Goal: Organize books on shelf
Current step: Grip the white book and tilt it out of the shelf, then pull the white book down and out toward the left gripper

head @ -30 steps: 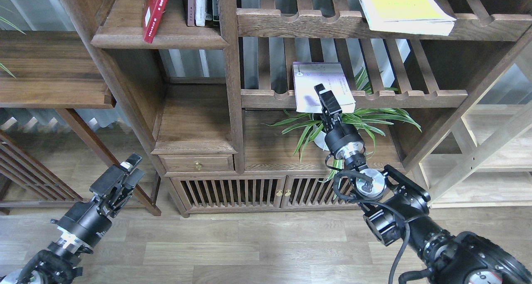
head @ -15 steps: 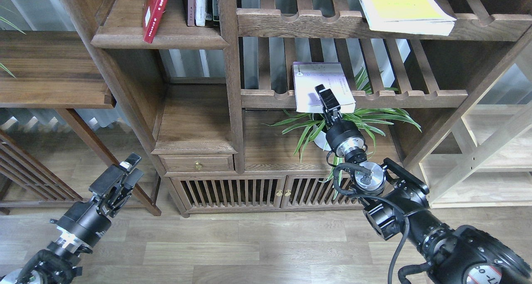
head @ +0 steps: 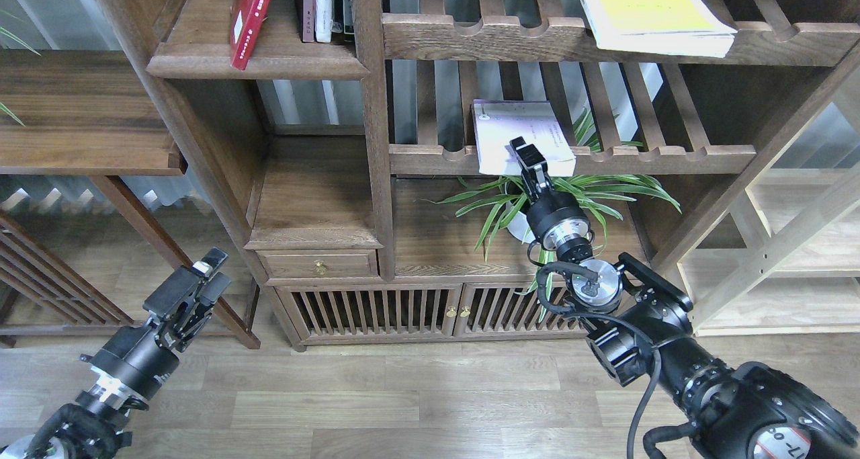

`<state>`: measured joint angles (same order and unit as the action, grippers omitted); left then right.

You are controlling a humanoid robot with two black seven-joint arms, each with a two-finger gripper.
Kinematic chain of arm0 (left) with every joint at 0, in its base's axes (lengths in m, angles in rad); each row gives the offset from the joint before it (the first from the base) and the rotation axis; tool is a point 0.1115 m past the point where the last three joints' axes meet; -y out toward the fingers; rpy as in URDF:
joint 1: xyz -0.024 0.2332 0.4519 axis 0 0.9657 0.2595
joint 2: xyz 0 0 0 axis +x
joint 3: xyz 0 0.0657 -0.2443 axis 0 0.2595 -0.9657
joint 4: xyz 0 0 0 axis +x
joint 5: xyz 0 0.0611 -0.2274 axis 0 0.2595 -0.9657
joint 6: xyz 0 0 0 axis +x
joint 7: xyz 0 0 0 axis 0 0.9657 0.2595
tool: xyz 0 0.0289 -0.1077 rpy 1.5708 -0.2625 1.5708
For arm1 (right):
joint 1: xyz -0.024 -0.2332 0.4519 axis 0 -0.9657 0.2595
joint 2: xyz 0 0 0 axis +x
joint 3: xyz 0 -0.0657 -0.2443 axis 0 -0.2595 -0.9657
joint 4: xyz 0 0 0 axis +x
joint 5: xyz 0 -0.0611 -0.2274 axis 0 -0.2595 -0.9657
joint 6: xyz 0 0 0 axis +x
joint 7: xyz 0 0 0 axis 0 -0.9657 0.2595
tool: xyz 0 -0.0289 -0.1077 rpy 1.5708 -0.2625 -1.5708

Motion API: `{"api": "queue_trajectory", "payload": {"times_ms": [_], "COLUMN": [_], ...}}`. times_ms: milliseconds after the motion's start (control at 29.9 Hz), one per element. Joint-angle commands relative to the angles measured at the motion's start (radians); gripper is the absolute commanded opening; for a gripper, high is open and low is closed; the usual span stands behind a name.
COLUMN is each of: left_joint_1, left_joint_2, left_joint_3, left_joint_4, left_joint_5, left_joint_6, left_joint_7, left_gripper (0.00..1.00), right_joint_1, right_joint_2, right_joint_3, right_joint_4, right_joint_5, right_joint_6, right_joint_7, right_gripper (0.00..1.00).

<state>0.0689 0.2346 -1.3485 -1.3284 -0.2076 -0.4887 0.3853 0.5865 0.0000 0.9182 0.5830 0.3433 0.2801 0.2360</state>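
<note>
Dark wooden bookcase is filling most of the head view, standing on a pale plank floor. Using the lavender book as the landmark: it is lying flat on a slatted rack, its near edge overhanging the scalloped front rail. Right gripper is sitting at that overhanging near edge, fingers seeming to be pinching the book's lower margin, though the view is end-on and dark, so a firm grip cannot be told for sure. Long axis of the book is running front to back, roughly in line with the right arm. Left gripper is hanging well down and left of the book, near the floor; whether its fingers are open or closed cannot be told. Right arm is clearly the nearer one.

Up and left of the book, the solid shelf is holding a leaning red book plus thin upright books. Up and right, a yellow-green book is lying on the upper rack. Just below the book, a potted plant is spreading its leaves behind the arm.

Judgement: the lavender book likely needs pulling toward the robot off the rail, then carrying up-left to the solid shelf.
</note>
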Motion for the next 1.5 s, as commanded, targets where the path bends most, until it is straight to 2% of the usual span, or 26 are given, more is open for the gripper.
{"api": "queue_trajectory", "payload": {"times_ms": [0, 134, 301, 501, 602, 1003, 1237, 1471], "left_joint_1": [0.000, 0.000, 0.000, -0.001, -0.004, -0.018, -0.040, -0.064], "left_joint_2": [0.000, 0.000, -0.001, -0.001, -0.003, -0.008, -0.011, -0.011], "left_joint_3": [0.000, 0.000, 0.000, 0.002, 0.002, 0.014, 0.026, 0.048], "left_joint_4": [0.000, 0.000, 0.005, 0.023, 0.031, 0.069, 0.087, 0.109], "left_joint_5": [-0.001, -0.001, -0.001, -0.001, -0.001, -0.001, 0.001, -0.001], "left_joint_6": [0.000, 0.000, 0.000, 0.000, 0.000, 0.000, 0.000, 0.000], "left_joint_7": [-0.002, -0.002, -0.002, -0.002, -0.002, 0.000, 0.003, 0.006], "left_gripper": [0.80, 0.80, 0.80, 0.80, 0.80, 0.80, 0.80, 0.80], "right_joint_1": [-0.001, -0.002, -0.005, -0.033, -0.063, -0.178, -0.281, -0.356], "right_joint_2": [0.000, 0.000, 0.000, 0.000, 0.000, 0.000, 0.000, -0.060], "right_joint_3": [0.002, 0.005, 0.011, 0.027, 0.033, 0.039, 0.073, 0.085], "right_joint_4": [0.003, 0.009, 0.040, 0.142, 0.193, 0.314, 0.451, 0.540], "right_joint_5": [-0.006, -0.007, -0.007, -0.004, -0.004, -0.004, 0.000, 0.002], "right_joint_6": [0.001, 0.005, 0.008, 0.028, 0.068, 0.108, 0.110, 0.135], "right_joint_7": [0.009, 0.022, 0.022, 0.019, 0.016, 0.014, 0.011, 0.009], "right_gripper": [0.31, 0.24, 0.23, 0.20, 0.14, 0.14, 0.14, 0.14]}}
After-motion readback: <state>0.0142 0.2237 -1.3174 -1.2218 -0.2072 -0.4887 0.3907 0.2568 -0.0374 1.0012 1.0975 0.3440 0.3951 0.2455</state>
